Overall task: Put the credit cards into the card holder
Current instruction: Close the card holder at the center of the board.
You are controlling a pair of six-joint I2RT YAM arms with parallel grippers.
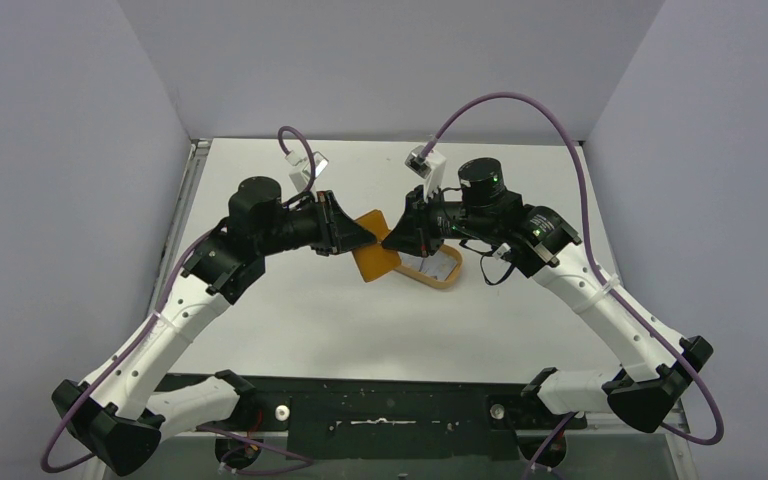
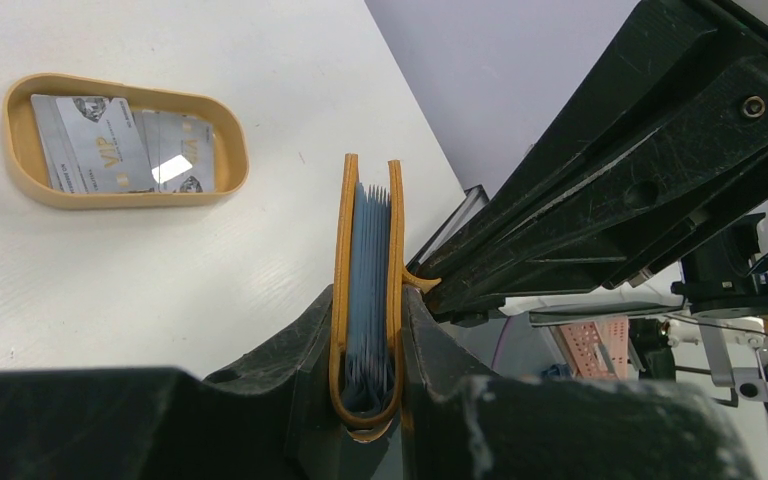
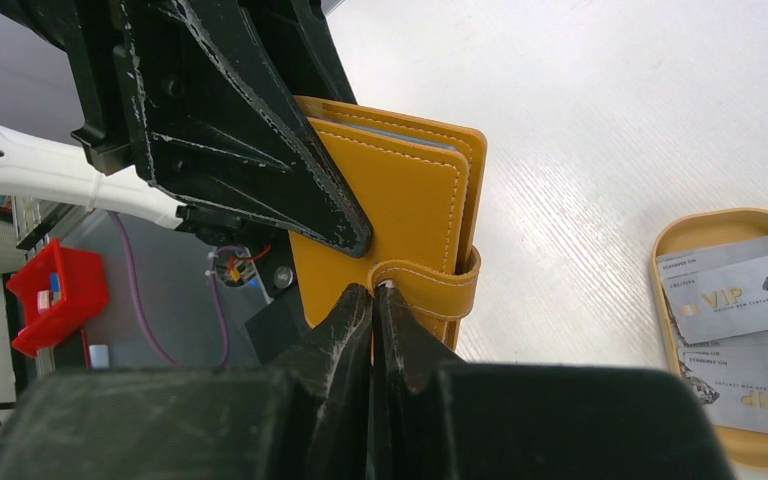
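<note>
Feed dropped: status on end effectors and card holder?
Status: left end effector clamps closed card holder; right end effector pinches snap tab; credit cards in tray.

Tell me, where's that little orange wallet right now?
In the top view the card holder is held above mid-table, clamped in the left gripper, the right gripper pinching its snap tab; the tray lies just right.
</note>
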